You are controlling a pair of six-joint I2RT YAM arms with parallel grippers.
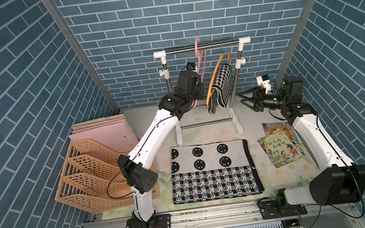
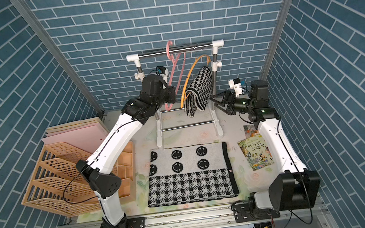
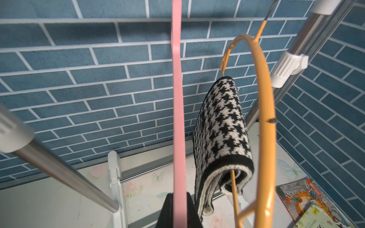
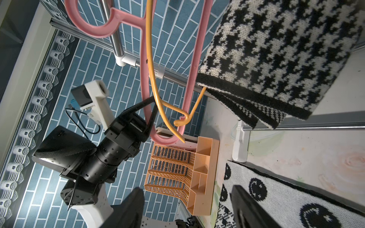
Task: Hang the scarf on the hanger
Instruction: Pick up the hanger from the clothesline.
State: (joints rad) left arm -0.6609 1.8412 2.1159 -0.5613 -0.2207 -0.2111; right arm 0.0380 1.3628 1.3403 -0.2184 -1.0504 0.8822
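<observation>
Gripping the pink hanger (image 3: 177,94) low on one of its arms, the left claw (image 3: 180,209) is pinched narrow, with the pink plastic squeezed between its two black fingers. That hanger's hook is over the steel rail (image 1: 204,46) of the small clothes rack at the back of the desk (image 1: 279,176), and its frame leans toward the left arm.

Just beside it on the same rail hangs an orange hanger (image 3: 267,98). It carries a folded houndstooth scarf (image 1: 222,86), draped over the lower bar with both ends dangling.

From where I stand, the right claw (image 4: 187,207) is spread wide and holds nothing. It sits low, close to the rack's right-hand post, pointing in toward the hangers, and touches neither of them.

The smiley scarf (image 1: 212,170) lies flat on the desk in front of the rack, between the two arm bases. It is spread out as a neat rectangle, with its rows of black smiley faces toward the rack and its houndstooth half toward the front edge. Neither claw is near it.

Off to the left stands a peach file organizer (image 1: 86,183) with pink folders behind it, partly hidden by the left arm. On the right, beside the right arm, a couple of picture books (image 1: 280,148) lie overlapping on the flowered desk cover.
</observation>
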